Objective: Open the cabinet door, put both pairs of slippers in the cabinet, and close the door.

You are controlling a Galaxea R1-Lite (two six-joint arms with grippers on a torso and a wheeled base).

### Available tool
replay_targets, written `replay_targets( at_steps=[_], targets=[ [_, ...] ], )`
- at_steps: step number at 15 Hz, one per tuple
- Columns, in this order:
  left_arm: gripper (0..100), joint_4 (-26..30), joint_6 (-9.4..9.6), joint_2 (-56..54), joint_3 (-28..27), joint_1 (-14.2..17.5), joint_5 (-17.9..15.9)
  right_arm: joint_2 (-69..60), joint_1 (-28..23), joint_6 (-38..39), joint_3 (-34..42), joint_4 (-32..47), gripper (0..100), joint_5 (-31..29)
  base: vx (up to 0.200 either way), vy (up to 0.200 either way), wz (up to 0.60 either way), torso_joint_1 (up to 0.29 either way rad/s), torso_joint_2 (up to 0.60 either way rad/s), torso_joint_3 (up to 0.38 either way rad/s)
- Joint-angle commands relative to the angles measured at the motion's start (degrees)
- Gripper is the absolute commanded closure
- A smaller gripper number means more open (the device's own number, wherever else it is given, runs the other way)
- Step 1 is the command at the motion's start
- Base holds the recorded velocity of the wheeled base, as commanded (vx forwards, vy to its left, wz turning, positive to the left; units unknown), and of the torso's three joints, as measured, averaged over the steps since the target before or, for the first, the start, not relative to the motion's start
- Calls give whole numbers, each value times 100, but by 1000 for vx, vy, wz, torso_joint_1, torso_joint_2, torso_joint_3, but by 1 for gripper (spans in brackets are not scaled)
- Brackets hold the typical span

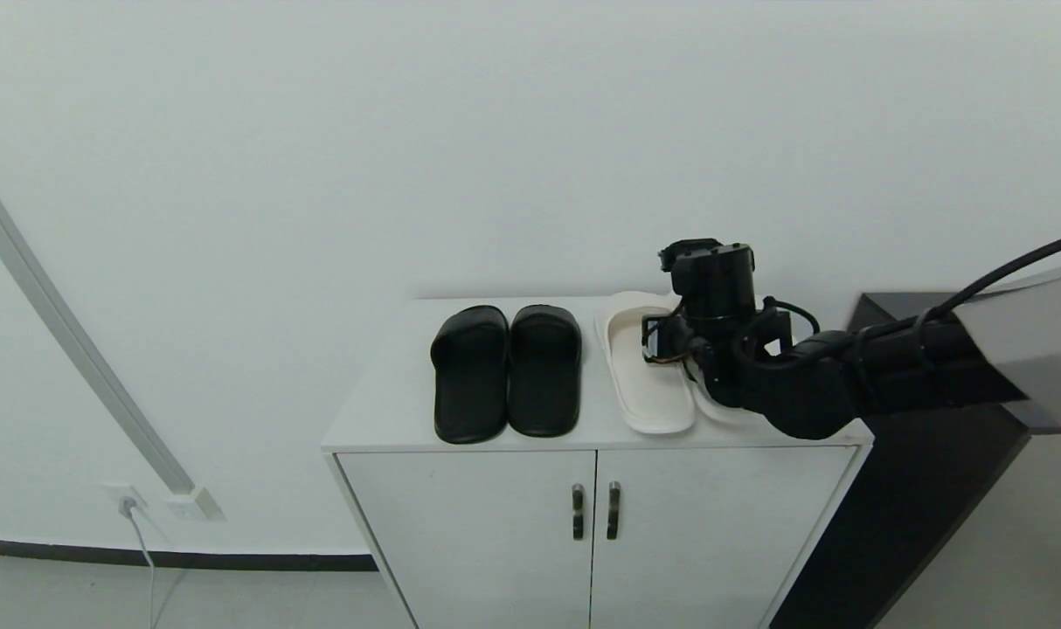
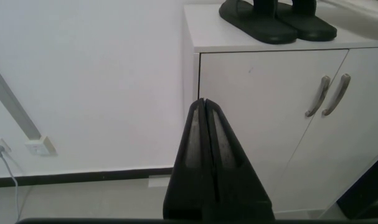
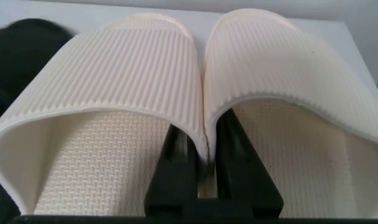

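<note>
The white cabinet (image 1: 495,542) stands against the wall with both doors closed and two dark handles (image 1: 594,510) at the middle. On its top lie a pair of black slippers (image 1: 506,371) and, to their right, a pair of white slippers (image 1: 644,376). My right gripper (image 1: 668,348) is over the white pair. In the right wrist view its fingers (image 3: 176,155) sit one inside each white slipper (image 3: 114,81), shut on the two touching inner walls. My left gripper (image 2: 205,102) is shut and holds nothing, low in front of the cabinet's left corner (image 2: 198,56).
A dark block (image 1: 915,489) stands right against the cabinet's right side. On the wall at lower left are a socket with a cable (image 1: 128,505) and a slanted conduit (image 1: 67,332). Bare floor lies left of the cabinet.
</note>
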State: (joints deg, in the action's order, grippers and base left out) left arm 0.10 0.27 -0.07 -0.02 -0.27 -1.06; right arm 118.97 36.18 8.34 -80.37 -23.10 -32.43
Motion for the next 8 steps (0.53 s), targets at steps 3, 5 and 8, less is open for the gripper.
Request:
replay_targets(
  at_steps=[3,5,8],
  targets=[
    [100,-1,0,7,2,0,1,-1728,495,-315,1577,-124,100,1133,0,0,0,0,0,0],
    [100,-1,0,7,2,0,1,-2238,627,-333,2113,-116,100,1775,0,0,0,0,0,0],
    [100,-10,17,7,2,0,1,-3064,715,-350,2966,-98,100,2698,0,0,0,0,0,0]
  ],
)
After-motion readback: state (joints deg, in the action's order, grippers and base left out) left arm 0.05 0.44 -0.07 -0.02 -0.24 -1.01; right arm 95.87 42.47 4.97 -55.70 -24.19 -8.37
